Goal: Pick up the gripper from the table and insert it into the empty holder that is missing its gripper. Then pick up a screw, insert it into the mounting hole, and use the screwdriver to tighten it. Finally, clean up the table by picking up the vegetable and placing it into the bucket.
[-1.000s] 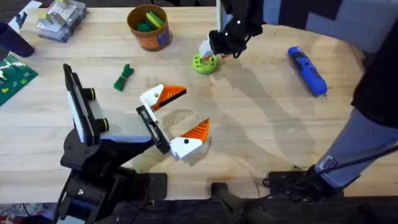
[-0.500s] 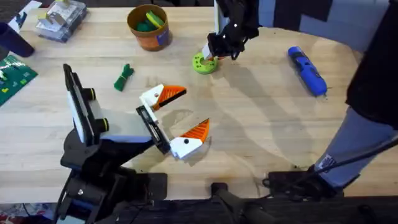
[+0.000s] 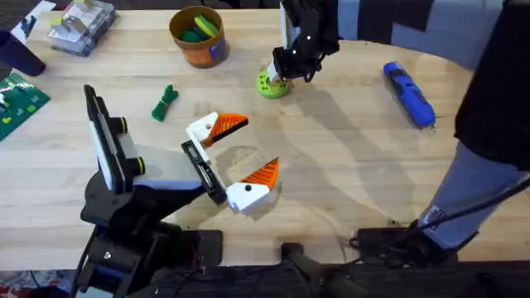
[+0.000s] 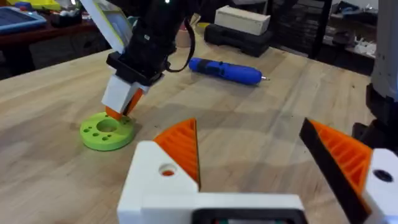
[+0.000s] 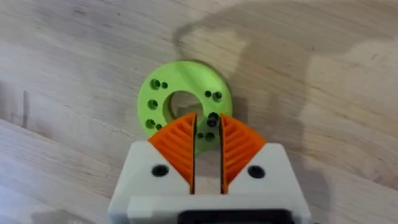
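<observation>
My right gripper (image 3: 279, 79) hangs over the lime-green dish (image 3: 272, 85), fingers close together with a narrow gap. A small black screw (image 5: 212, 118) stands between its tips (image 5: 208, 118) above the dish (image 5: 163, 93). My left gripper (image 3: 261, 142) hangs open above the table; the orange gripper finger (image 3: 252, 184) on its white block sits at the end of the black bar, hiding the holder. The blue screwdriver (image 3: 409, 93) lies at the far right. The dark green vegetable (image 3: 165, 103) lies left of centre, apart from the orange bucket (image 3: 198, 36).
The bucket holds green and yellow toy pieces. A clear plastic box (image 3: 80, 25) and a green circuit board (image 3: 16, 95) sit at the far left. From the left wrist I see the right gripper (image 4: 121, 106) on the dish (image 4: 107, 130) and the screwdriver (image 4: 224, 70) behind.
My right gripper has shifted slightly left and lowered onto the lime-green dish. The left arm and the other objects have not moved.
</observation>
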